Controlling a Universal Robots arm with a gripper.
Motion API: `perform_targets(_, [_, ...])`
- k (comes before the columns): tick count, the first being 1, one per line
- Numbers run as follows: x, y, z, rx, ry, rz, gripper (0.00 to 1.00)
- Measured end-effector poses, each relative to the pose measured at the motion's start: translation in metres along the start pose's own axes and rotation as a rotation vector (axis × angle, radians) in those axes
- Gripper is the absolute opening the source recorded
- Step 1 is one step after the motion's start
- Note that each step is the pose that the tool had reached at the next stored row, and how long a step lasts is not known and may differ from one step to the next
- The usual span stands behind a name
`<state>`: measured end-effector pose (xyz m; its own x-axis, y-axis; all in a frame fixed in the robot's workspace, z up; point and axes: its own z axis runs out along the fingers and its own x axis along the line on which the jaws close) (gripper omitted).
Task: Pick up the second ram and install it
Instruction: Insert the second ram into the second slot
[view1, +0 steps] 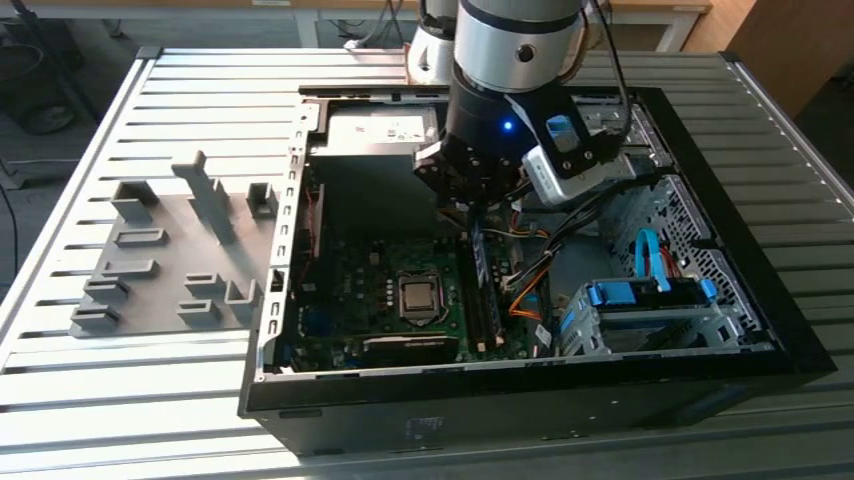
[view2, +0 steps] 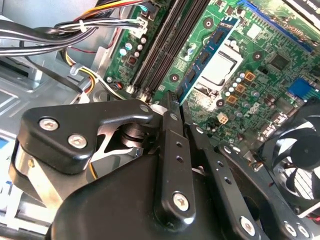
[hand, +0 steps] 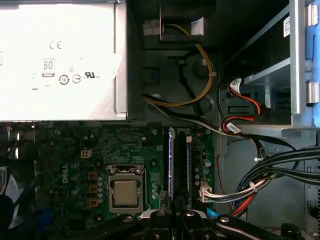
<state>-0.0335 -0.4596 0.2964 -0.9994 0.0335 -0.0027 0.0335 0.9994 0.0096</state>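
Beside the CPU socket (hand: 125, 192), jaws closed on the second ram (hand: 171, 165), held edge-down to seat in its motherboard slot.

In the first wrist view, a green motherboard (hand: 100, 150) with a square silver processor (hand: 125, 194) lay beside a silvery power-supply box (hand: 60, 60). At the processor's three o'clock ran dark memory slots (hand: 189, 165) (one carrying a thin stick (hand: 171, 165)).

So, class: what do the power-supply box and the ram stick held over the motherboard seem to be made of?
Power-supply box: bare sheet metal, judging by its bright grey glare. Second ram: likely laminated circuit board, blue-green with dark chips, gripped edge-on by the pincer.
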Motion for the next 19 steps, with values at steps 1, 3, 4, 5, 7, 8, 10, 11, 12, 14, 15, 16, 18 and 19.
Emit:
perform_targets(1, [-0.0002,-0.0005,0.0011,0.0000,0.0000,0.000,0.14])
perform_targets(3, [-0.0009,-0.0025,0.0019,0.0001,0.0000,0.000,0.14])
perform_targets(4, [-0.0016,-0.0031,0.0025,-0.0001,0.0000,0.000,0.14])
perform_targets(5, [-0.0026,-0.0035,0.0032,0.0000,0.0000,0.000,0.14])
perform_targets(7, [-0.0042,-0.0039,0.0052,0.0000,0.0000,0.000,0.14])
perform_targets(8, [-0.0044,-0.0039,0.0065,0.0000,0.0000,0.000,0.14])
perform_targets(10, [-0.0044,-0.0040,0.0097,0.0001,0.0000,0.000,0.14])
perform_targets(11, [-0.0045,-0.0040,0.0116,0.0000,0.0000,-0.001,0.14])
perform_targets(12, [-0.0046,-0.0040,0.0134,0.0000,0.0000,-0.001,0.14])
perform_targets(14, [-0.0047,-0.0040,0.0171,-0.0001,0.0001,-0.002,0.14])
perform_targets(15, [-0.0047,-0.0040,0.0188,0.0001,0.0001,-0.002,0.14])
perform_targets(16, [-0.0047,-0.0041,0.0207,0.0000,0.0001,-0.002,0.14])
perform_targets(18, [-0.0047,-0.0041,0.0242,0.0000,0.0001,-0.002,0.14])
perform_targets(19, [-0.0047,-0.0042,0.0260,0.0000,0.0001,-0.002,0.14])
